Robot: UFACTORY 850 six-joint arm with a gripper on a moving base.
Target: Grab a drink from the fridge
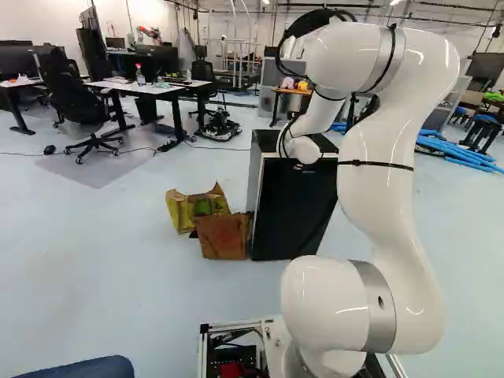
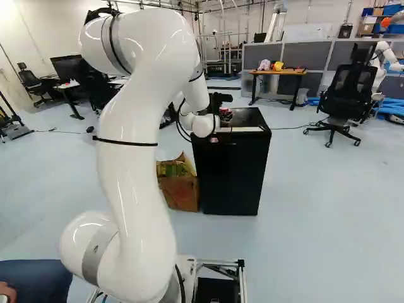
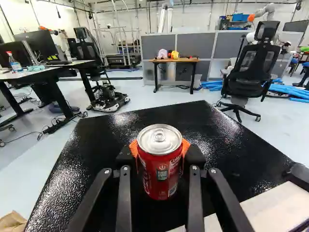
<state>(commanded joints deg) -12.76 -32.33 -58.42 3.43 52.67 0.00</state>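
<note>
Gripper (image 2: 225, 111) and can (image 3: 153, 166) are together at the top of the black fridge (image 2: 232, 173), and the two fingers pinch the can from both sides. Orange pads (image 3: 133, 147) peek out beside the red can, one on each side, in the wrist view. The can is upright, with its silver lid and its pull tab facing up. It is over the fridge's shiny black top, but I cannot tell if its bottom touches it. From where I stand, the big white arm (image 1: 387, 177) goes up tall from its base, bends over near the top like a bent neck, and reaches down and ahead to the fridge. Its wrist end (image 2: 203, 125) is close to the near edge of the fridge top, where a pale strip (image 3: 270, 208) runs along. Thin black straps go around the arm, and black cables loop by its wrist. White letters go around the can, and a little dark label (image 3: 162, 174) with pale marks is on its front. Some of the writing is too small for me to read. A brown bag (image 1: 224, 237) and a yellow bag (image 1: 183, 213) are on the floor beside the fridge. Well past the fridge, a black chair (image 3: 251, 70) stands near some blue tubes (image 3: 289, 91).
</note>
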